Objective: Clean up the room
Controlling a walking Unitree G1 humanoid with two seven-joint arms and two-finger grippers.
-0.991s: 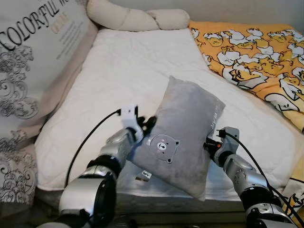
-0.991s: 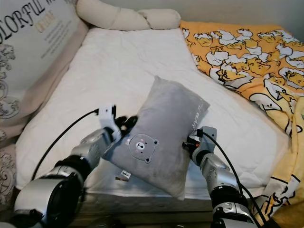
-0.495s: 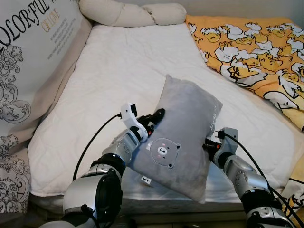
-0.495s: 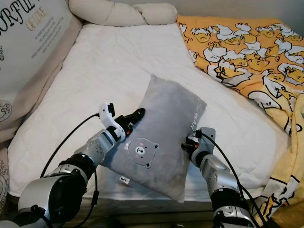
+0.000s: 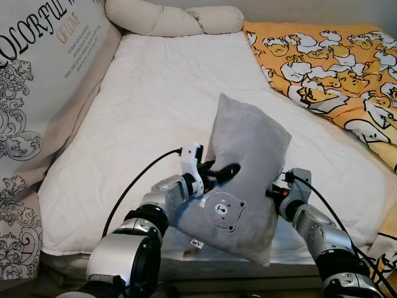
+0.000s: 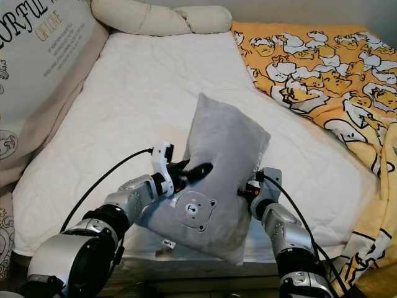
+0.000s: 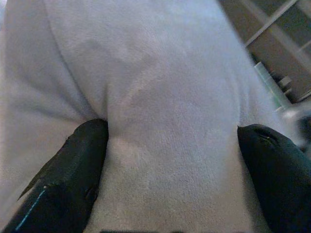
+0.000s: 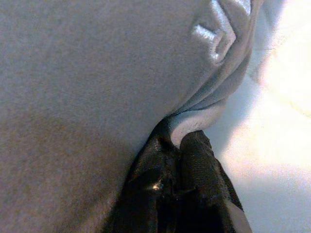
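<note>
A grey pillow (image 5: 248, 139) with a small bear face (image 5: 223, 211) lies on the white mattress (image 5: 155, 93), near its front edge, held between both grippers. My left gripper (image 5: 217, 175) grips its left side, one black finger lying across the front. In the left wrist view the fingers (image 7: 77, 165) stand wide apart with the plush fabric bulging between them. My right gripper (image 5: 276, 192) is pinched on the pillow's right edge; the right wrist view shows its fingertips (image 8: 194, 150) closed on the seam.
A yellow duck-print blanket (image 5: 335, 62) covers the bed's right side. A long cream bolster (image 5: 167, 18) lies along the head end. A large printed cushion (image 5: 37, 74) leans along the left. The mattress beyond the pillow is bare.
The pillow still lies on the mattress, only shifted and bunched a little. My left gripper has moved right, its finger now across the pillow's front. The right gripper has kept its hold.
</note>
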